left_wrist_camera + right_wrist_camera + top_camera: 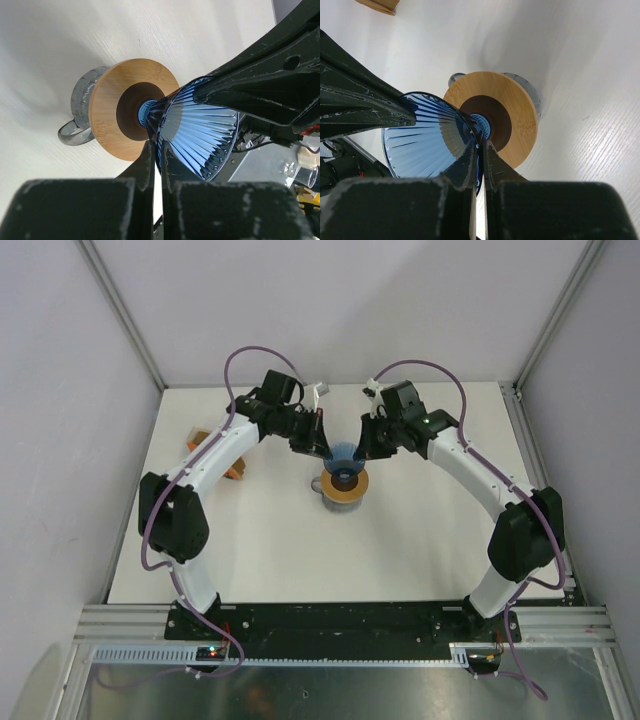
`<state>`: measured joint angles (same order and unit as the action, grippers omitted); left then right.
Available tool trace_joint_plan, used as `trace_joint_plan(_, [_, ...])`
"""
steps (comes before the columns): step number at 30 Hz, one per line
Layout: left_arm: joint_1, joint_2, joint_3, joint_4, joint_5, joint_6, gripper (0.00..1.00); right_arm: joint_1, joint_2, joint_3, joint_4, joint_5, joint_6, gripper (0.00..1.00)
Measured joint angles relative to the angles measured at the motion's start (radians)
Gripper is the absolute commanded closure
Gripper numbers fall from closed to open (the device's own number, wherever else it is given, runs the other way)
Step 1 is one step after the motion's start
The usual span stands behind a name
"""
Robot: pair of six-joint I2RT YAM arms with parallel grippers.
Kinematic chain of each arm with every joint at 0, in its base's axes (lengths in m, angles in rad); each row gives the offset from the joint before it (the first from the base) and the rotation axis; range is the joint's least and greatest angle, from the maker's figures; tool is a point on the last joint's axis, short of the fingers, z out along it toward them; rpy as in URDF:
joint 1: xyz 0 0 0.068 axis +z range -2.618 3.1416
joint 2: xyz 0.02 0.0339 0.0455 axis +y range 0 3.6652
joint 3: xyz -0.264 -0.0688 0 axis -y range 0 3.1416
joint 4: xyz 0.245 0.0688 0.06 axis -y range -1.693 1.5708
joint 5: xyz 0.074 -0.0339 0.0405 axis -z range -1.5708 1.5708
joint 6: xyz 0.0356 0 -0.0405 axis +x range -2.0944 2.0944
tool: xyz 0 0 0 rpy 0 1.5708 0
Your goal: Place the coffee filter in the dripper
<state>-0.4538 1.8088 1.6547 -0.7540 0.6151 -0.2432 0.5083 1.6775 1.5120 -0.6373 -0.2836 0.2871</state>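
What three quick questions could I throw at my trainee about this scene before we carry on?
1. True or false: the narrow end of the dripper points into the dark hole of the wooden ring, which lies on the grey mug.
2. Left gripper and right gripper: which is shut on the dripper's rim? A) left only B) right only C) both
3. Short answer: does a coffee filter show inside the dripper?

Key: 1 true. 2 C: each pinches the rim from its own side. 3 No: only bare blue ribs show inside.
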Motion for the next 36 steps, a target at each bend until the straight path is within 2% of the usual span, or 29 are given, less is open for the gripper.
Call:
trace_joint_plan(30, [0.022,-0.030,-0.089,0.102,0.065,-0.001,1.00,-0.014,-0.001,-0.024,0.037,-0.039,0.005,1.00])
trace_joint_plan(36, [0.022,-0.031,-0.084,0.098,0.060,0.001,0.89,-0.014,-0.001,-0.026,0.041,-0.040,0.005,1.00])
